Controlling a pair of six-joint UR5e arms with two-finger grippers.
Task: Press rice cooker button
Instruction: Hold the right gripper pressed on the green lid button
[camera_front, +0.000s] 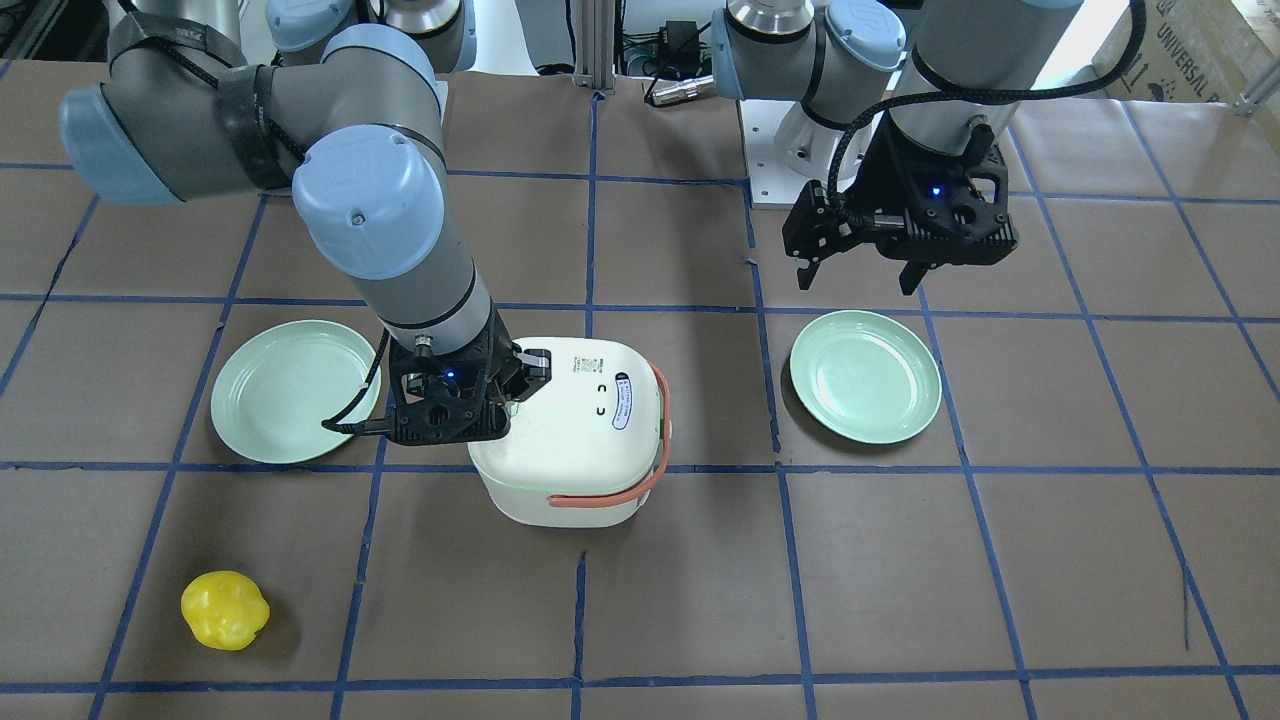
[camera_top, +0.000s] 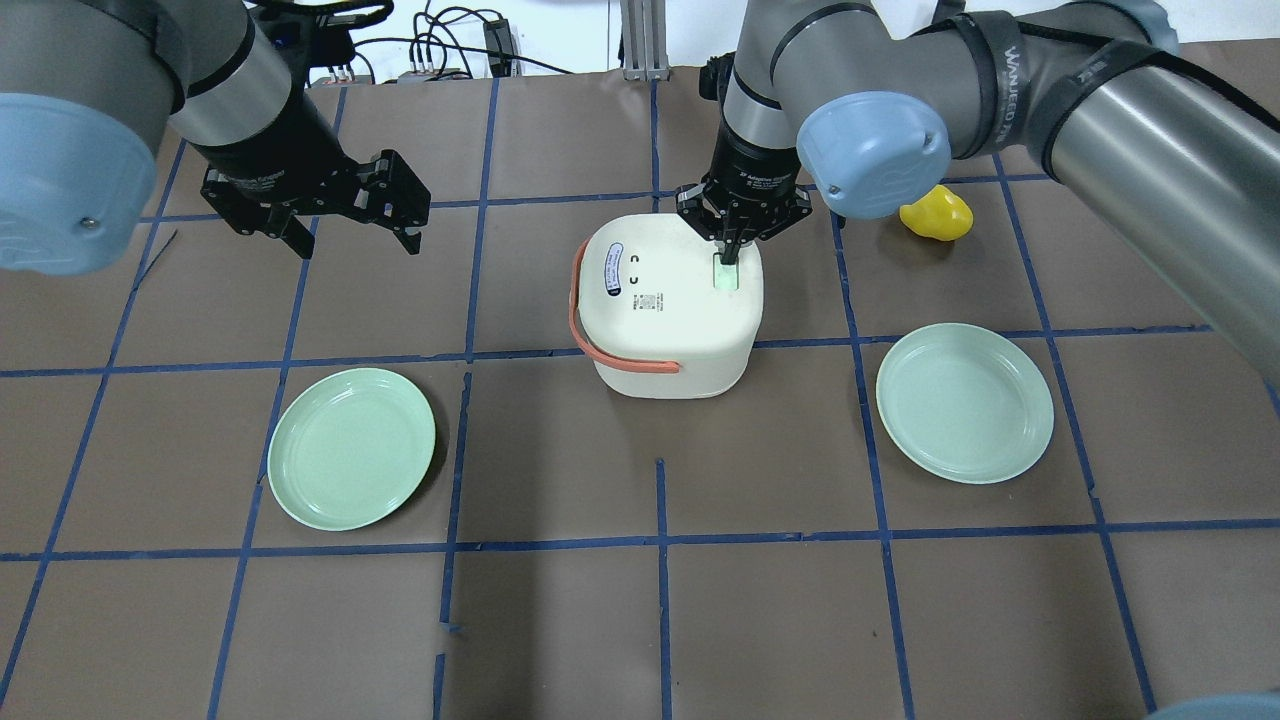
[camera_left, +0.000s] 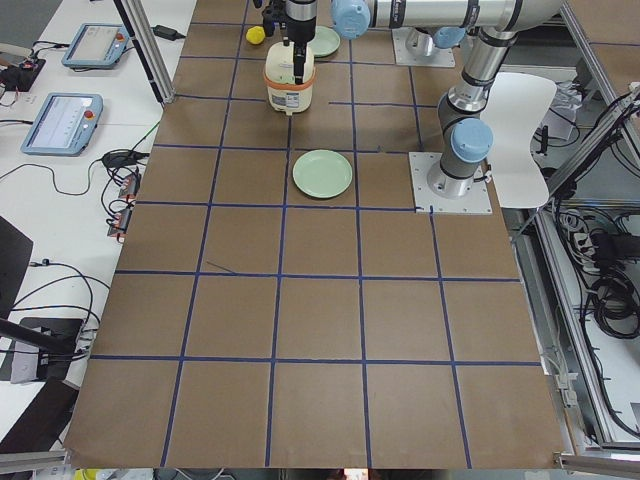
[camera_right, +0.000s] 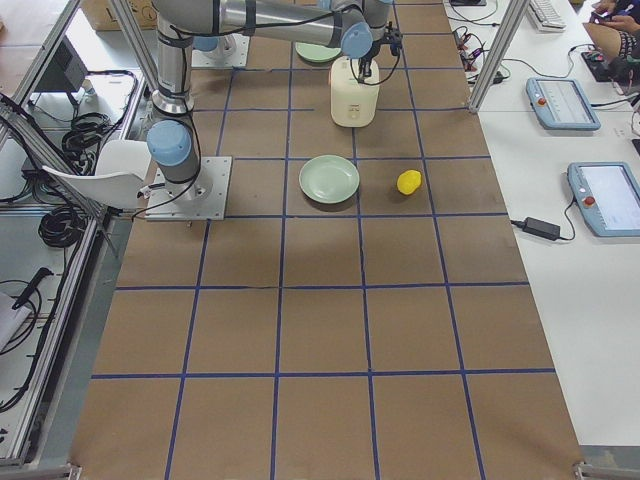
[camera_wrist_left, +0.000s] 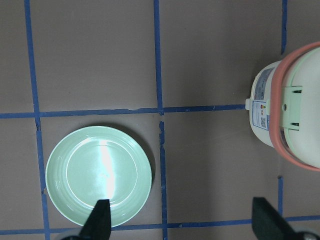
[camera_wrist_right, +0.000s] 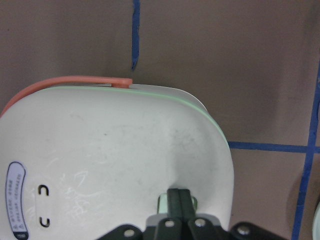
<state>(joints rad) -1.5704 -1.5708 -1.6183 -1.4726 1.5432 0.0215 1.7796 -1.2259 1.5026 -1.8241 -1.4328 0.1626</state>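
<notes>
White rice cooker, orange handle; mint-green plate L, plate R; yellow fruit; brown table, blue grid.

You have bright, even light from overhead, a soft shadow beside the plate on the counter, and a white glare streak across that plate.

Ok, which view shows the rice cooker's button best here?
Overhead exterior: the green button shows on the lid of the rice cooker, with the right gripper shut and its tip at the button's far end. The right wrist view shows only a sliver beside the gripper. In the front-facing view the gripper covers it, and both side views are too small.
</notes>
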